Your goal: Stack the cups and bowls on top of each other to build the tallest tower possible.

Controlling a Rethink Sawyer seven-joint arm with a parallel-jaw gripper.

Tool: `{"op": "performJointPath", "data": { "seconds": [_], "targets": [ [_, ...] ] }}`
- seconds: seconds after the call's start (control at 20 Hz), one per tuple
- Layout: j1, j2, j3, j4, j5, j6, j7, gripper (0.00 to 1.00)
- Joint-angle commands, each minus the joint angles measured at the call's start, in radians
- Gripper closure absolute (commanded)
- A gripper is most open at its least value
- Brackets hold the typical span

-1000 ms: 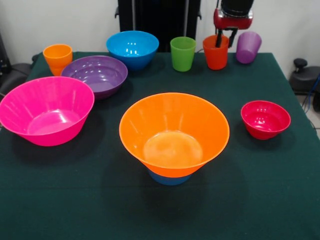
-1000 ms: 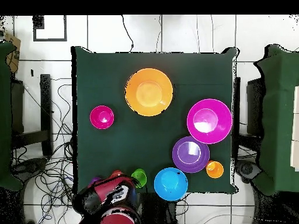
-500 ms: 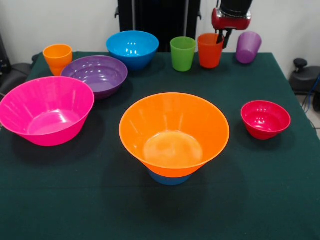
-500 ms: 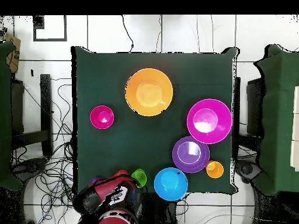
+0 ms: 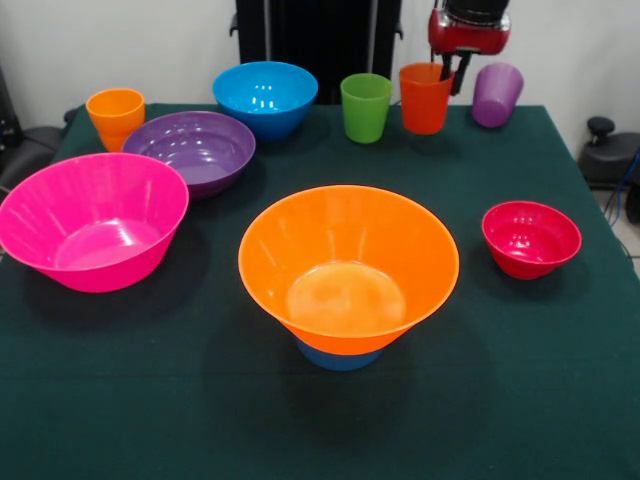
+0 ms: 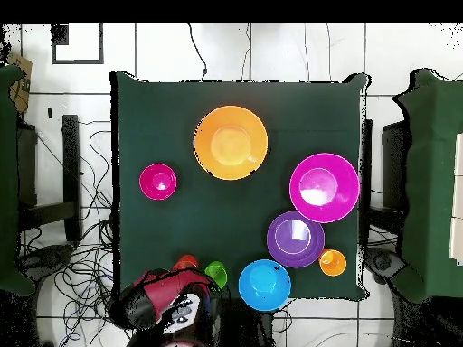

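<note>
While the gripper (image 5: 449,68) hangs at the far edge of the surface, right of the middle (image 5: 560,400), its dark fingers (image 5: 444,72) straddle the right-hand rim of the red-orange cup (image 5: 424,97), one inside and one outside, closed on the wall. The cup is upright and appears to be raised just clear of the green cloth, a shadow lying under it. Just left of it stands the green cup (image 5: 366,107), and just right of it the purple cup (image 5: 496,94), tilted a little. The yellow-orange cup (image 5: 115,116) stands at the far left corner.

The tower (image 5: 348,275) sits near the middle of the surface: the large orange bowl (image 5: 348,262) rests upright on the small light-blue bowl (image 5: 338,356), of which only a blue band shows below. The large orange bowl holds nothing.

The large pink bowl (image 5: 92,230) lies at the left, with the medium purple bowl (image 5: 190,148) just behind it and the medium blue bowl (image 5: 265,96) farther back. The small red bowl (image 5: 530,238) sits apart at the right.

In the overhead view the arm (image 6: 163,303) covers much of the red-orange cup and hides the purple cup.
</note>
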Motion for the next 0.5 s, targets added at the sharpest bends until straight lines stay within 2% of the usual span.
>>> {"op": "performJointPath", "data": {
  "seconds": [0.05,0.3,0.5],
  "targets": [
    [-0.039,-0.218,0.114,-0.044,0.111,0.246,0.09,1.0],
    [-0.069,-0.25,0.147,-0.078,0.167,0.362,0.071,1.0],
    [-0.099,-0.253,0.121,-0.178,0.184,0.495,0.046,1.0]
  ]
}}
